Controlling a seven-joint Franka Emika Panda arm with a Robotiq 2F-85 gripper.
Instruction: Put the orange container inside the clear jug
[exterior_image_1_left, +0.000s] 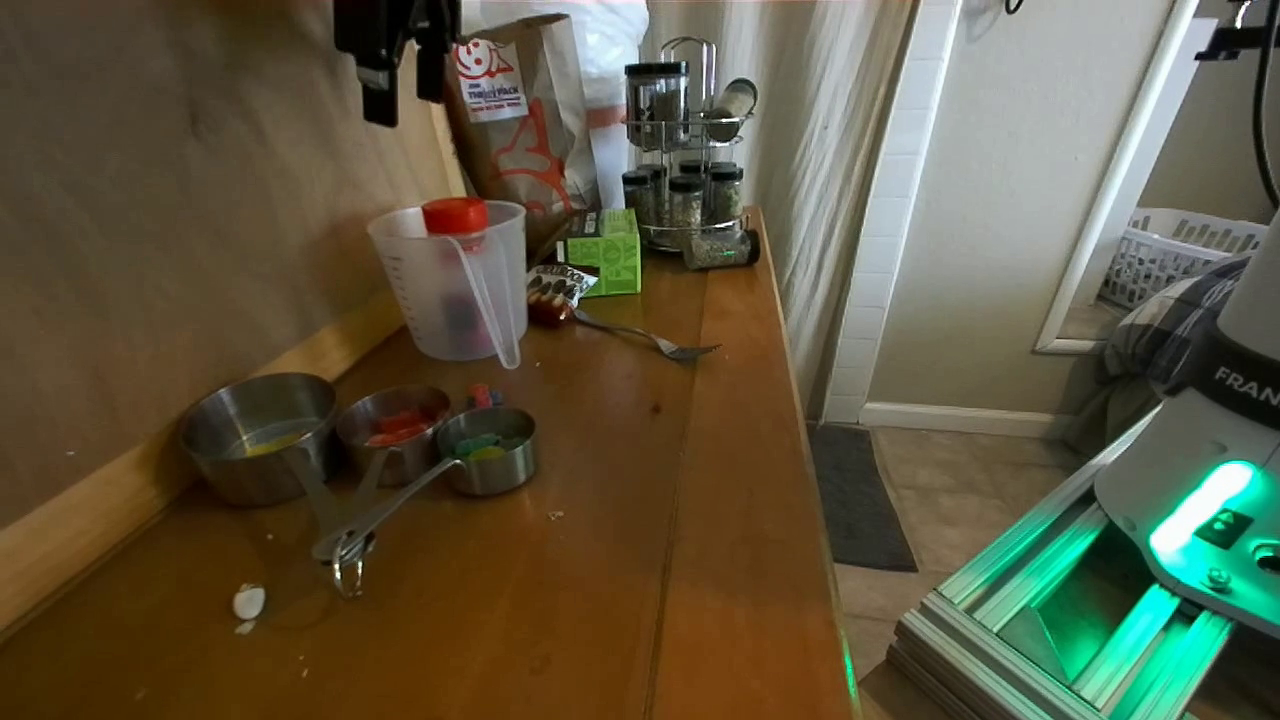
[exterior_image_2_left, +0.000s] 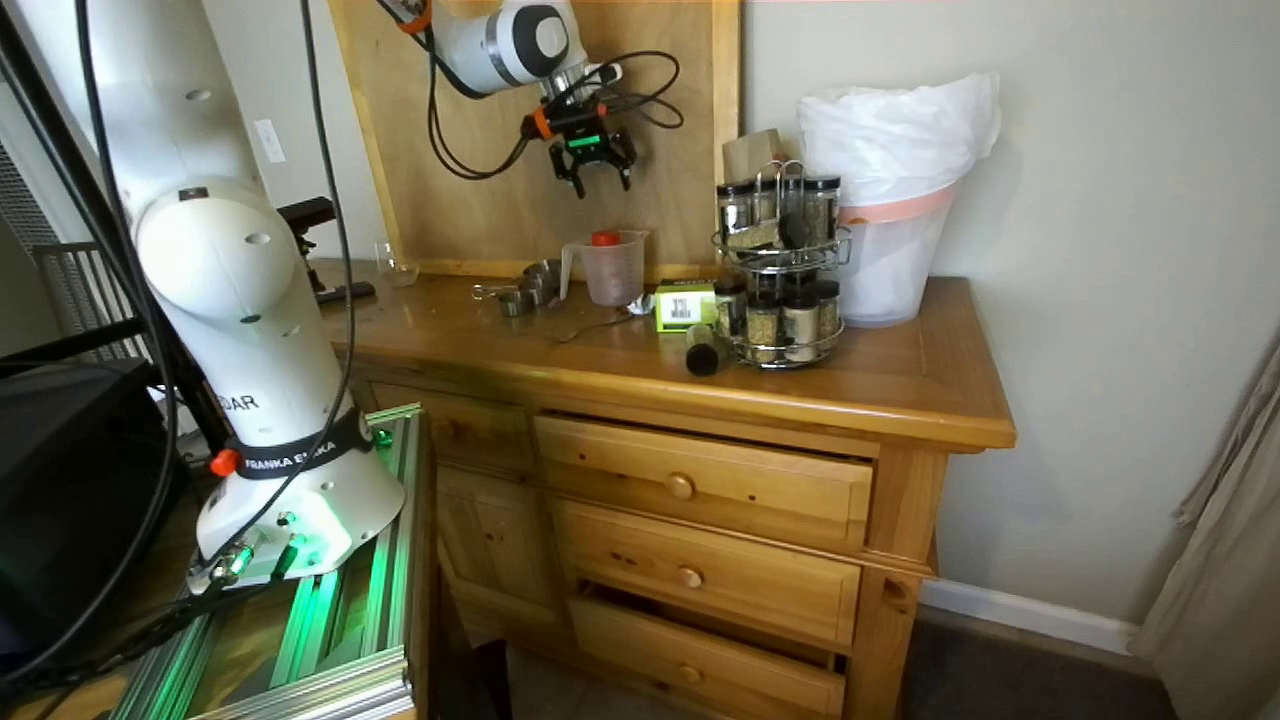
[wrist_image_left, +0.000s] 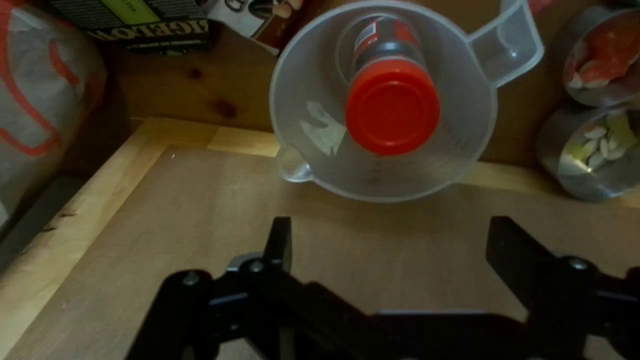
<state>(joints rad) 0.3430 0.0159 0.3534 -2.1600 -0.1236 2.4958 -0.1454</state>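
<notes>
Gripper, black and two-fingered: in the wrist view its fingers stand wide apart with nothing between them. Ahead of the fingertips is the tall translucent plastic jug with handle and spout, its mouth towards the camera. Inside it is the red-capped cylindrical bottle, taken to be the task's orange container; its label is only partly visible. Whether the bottle touches the jug's side cannot be told. A green-and-black cardboard box shows at upper left, apart from the jug.

In an exterior view the jug stands upright on the brown wooden bench, with three round steel measuring cups near it. The bottle shows upright through the plastic, its cap about level with the rim. The gripper hangs above, touching neither.

In an exterior view the white jointed arm reaches over the bench. The gripper is above the jug and well apart from it, fingers spread. The red cap shows at the jug's mouth.

Assessment: the placing step is judged complete, the bottle being within the jug and free of the gripper. The next move calls for withdrawal only: raise the arm, take it away from the jug, keep the fingers clear of rim and handle, and make no second grasp, since a knock could tip jug and bottle together
</notes>
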